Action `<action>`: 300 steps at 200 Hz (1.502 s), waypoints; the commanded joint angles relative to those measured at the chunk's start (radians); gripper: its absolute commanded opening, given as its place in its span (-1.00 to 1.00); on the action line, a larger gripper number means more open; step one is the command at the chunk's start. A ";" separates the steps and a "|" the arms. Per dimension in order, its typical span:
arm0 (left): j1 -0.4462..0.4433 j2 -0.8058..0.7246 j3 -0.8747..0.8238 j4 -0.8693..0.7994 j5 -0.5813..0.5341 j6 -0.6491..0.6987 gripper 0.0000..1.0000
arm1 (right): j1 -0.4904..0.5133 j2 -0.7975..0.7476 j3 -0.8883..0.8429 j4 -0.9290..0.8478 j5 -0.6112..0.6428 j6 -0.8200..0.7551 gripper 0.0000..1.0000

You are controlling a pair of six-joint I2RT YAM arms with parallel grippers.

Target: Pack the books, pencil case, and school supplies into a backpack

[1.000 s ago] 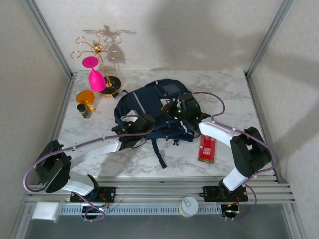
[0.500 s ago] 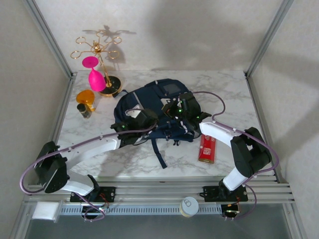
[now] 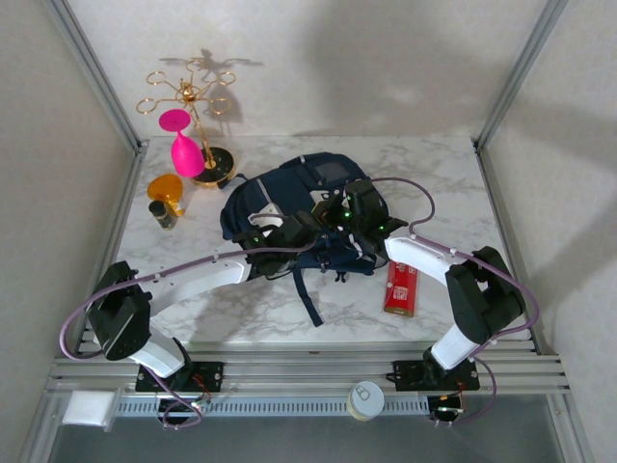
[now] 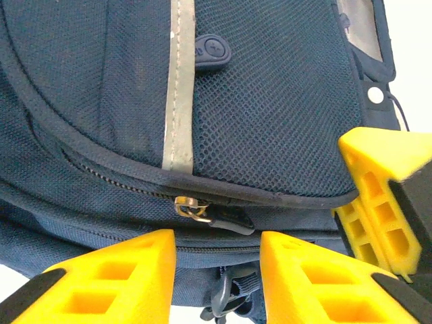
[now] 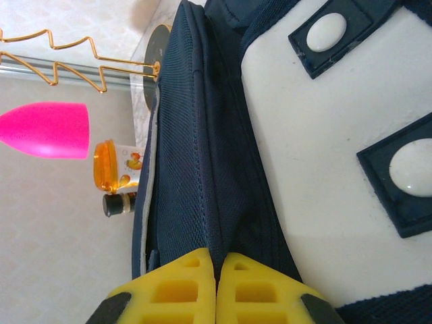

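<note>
Backpack (image 3: 280, 193) lies flat mid-table, zip shut where visible. Right gripper (image 5: 216, 270): jaws together, seemingly pinching thin fabric ridge of backpack, likely anchoring bag so zip can run. Left gripper (image 4: 216, 266): jaws apart, nothing held, facing bag's near side, judged to be lining up on zipper pull (image 4: 194, 209). Pull sits at 12 o'clock of jaw gap, just beyond fingertips, not between them. Red pack (image 3: 401, 287) on table at 4 o'clock of backpack, apart, unpacked.
</note>
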 commanded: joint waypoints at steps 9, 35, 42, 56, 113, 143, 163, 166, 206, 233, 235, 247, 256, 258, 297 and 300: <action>0.013 0.039 0.038 -0.081 -0.075 -0.063 -0.23 | 0.028 -0.018 0.052 0.101 -0.029 0.005 -1.00; 0.028 0.073 0.060 -0.093 -0.096 -0.077 -0.22 | 0.034 -0.010 0.050 0.117 -0.030 0.014 -1.00; 0.035 0.084 0.065 -0.087 -0.091 -0.080 -0.21 | 0.037 -0.007 0.053 0.117 -0.032 0.013 -1.00; 0.035 0.087 0.062 -0.042 -0.099 -0.086 -0.21 | 0.044 -0.003 0.062 0.108 -0.030 0.007 -1.00; 0.053 0.129 0.078 0.016 -0.089 -0.085 -0.40 | 0.045 -0.005 0.050 0.117 -0.030 0.005 -1.00; 0.068 0.125 0.077 0.044 -0.081 -0.063 -0.56 | 0.045 -0.007 0.049 0.116 -0.028 -0.001 -1.00; 0.076 0.117 0.064 0.064 -0.073 -0.048 -0.68 | 0.045 -0.009 0.048 0.113 -0.023 -0.006 -1.00; 0.078 0.115 0.060 0.068 -0.070 -0.047 -0.70 | 0.045 -0.009 0.049 0.113 -0.023 -0.008 -1.00; 0.073 0.061 0.022 0.092 -0.006 0.017 -1.00 | 0.030 -0.018 0.069 0.077 -0.022 -0.037 -1.00; 0.068 -0.027 -0.027 0.037 0.038 0.091 -1.00 | -0.022 -0.035 0.094 0.035 -0.066 -0.073 -1.00; 0.067 -0.036 -0.033 0.037 0.041 0.099 -1.00 | -0.027 -0.036 0.096 0.030 -0.072 -0.076 -1.00; 0.069 -0.085 -0.069 0.023 0.068 0.153 -1.00 | -0.056 -0.042 0.107 0.000 -0.107 -0.101 -1.00; 0.075 -0.116 -0.092 0.001 0.100 0.192 -1.00 | -0.081 -0.047 0.107 -0.012 -0.144 -0.117 -1.00; 0.077 -0.122 -0.096 -0.001 0.110 0.206 -1.00 | -0.086 -0.047 0.107 -0.015 -0.153 -0.121 -1.00; 0.123 -0.189 -0.134 -0.089 0.182 0.452 -1.00 | -0.205 -0.048 0.134 -0.134 -0.257 -0.230 -1.00; 0.125 -0.192 -0.137 -0.077 0.194 0.484 -1.00 | -0.213 -0.046 0.140 -0.152 -0.253 -0.241 -1.00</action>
